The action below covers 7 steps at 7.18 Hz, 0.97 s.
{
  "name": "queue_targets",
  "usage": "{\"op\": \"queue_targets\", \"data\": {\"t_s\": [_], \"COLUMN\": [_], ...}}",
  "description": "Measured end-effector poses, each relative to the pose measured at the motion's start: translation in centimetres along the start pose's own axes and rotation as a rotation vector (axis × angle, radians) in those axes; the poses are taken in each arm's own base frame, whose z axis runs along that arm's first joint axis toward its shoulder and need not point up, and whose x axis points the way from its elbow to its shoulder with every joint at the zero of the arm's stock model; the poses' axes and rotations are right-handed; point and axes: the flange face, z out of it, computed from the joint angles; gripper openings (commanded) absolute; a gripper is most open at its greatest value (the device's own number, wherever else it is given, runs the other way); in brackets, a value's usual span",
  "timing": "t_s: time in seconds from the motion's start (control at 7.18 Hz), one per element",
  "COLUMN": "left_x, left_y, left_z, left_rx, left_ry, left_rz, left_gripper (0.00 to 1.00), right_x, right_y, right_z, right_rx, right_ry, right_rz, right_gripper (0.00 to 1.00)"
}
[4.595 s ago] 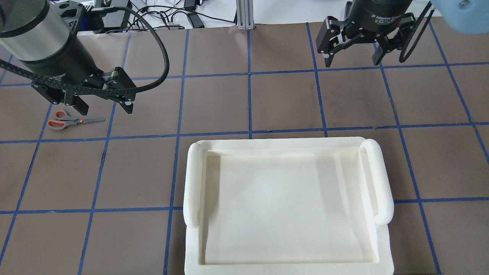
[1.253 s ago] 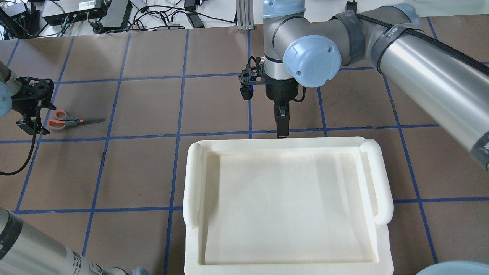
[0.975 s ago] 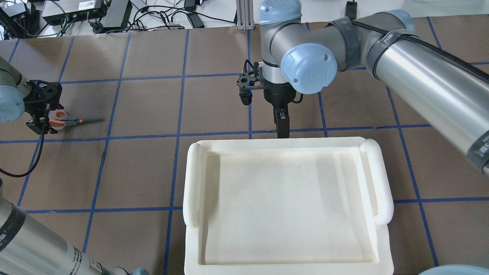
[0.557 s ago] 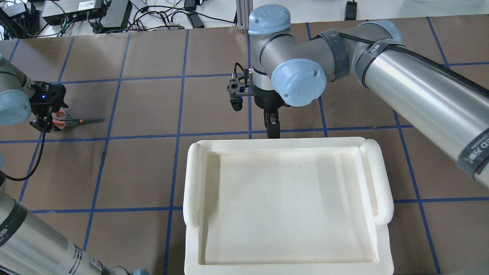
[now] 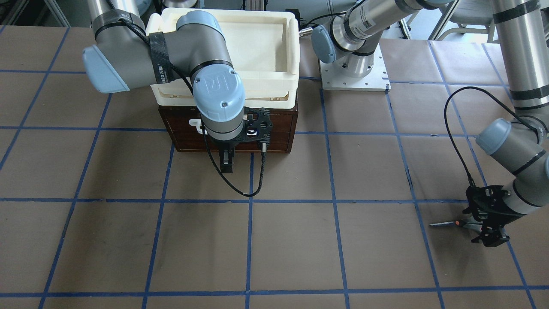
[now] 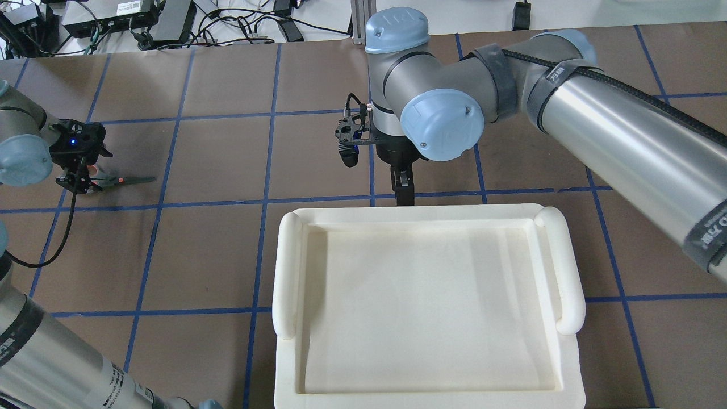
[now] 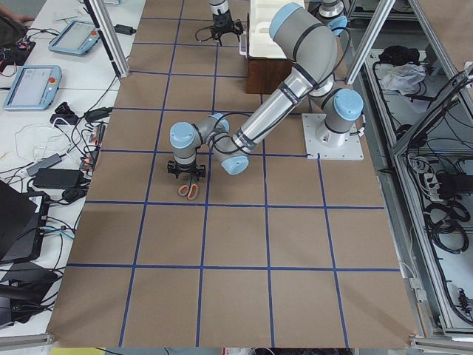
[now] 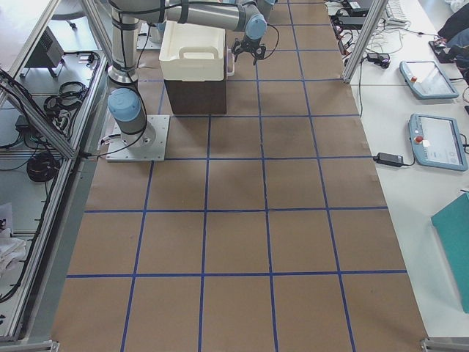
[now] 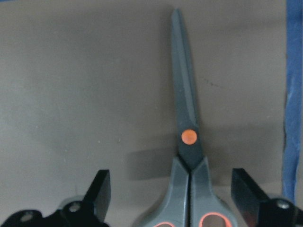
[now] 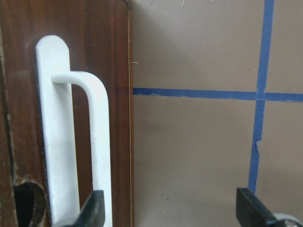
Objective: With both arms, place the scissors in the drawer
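The scissors (image 6: 128, 180) lie flat on the brown table at the far left, blades pointing toward the middle; they also show in the front view (image 5: 446, 223). My left gripper (image 6: 79, 183) is open and low over the handle loops. In the left wrist view its fingers straddle the scissors (image 9: 189, 137) without touching. My right gripper (image 6: 403, 196) is open in front of the drawer (image 5: 274, 128), which is shut. In the right wrist view the white bar handle (image 10: 97, 142) runs beside the left finger (image 10: 93, 205).
A cream-white plastic tray (image 6: 287, 272) sits on top of the drawer cabinet. Blue tape lines grid the table. The right arm's cable (image 5: 240, 189) hangs in a loop in the air in front of the drawer. Cables and boxes lie past the far edge.
Both arms came down from high over the table. My left gripper moved right over the scissors' handles. My right gripper shifted a little left at the tray's far edge.
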Motion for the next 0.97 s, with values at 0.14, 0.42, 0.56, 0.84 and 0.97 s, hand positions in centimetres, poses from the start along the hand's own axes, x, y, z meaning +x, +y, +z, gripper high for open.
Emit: {"op": "queue_targets", "data": {"t_s": [0.14, 0.42, 0.56, 0.84, 0.97], "left_x": [0.0, 0.1, 0.2, 0.3, 0.4], "left_y": [0.0, 0.2, 0.2, 0.2, 0.1], "left_z": [0.4, 0.7, 0.7, 0.9, 0.9], "left_rx": [0.001, -0.005, -0.009, -0.008, -0.006], "left_ry": [0.006, 0.018, 0.029, 0.04, 0.043], "left_rz": [-0.001, -0.002, -0.002, 0.002, 0.008], "left_gripper": [0.91, 0.84, 0.78, 0.59, 0.45], "right_x": [-0.5, -1.8, -2.0, -1.9, -1.8], "right_y": [0.1, 0.5, 0.6, 0.6, 0.5], "right_z": [-0.6, -0.2, 0.4, 1.0, 1.5], "right_rx": [0.004, -0.006, -0.014, -0.016, -0.016], "right_ry": [-0.003, -0.027, -0.039, -0.035, -0.035], "right_rz": [0.003, 0.003, 0.0, -0.003, -0.005], "right_gripper": [0.96, 0.96, 0.96, 0.96, 0.96]}}
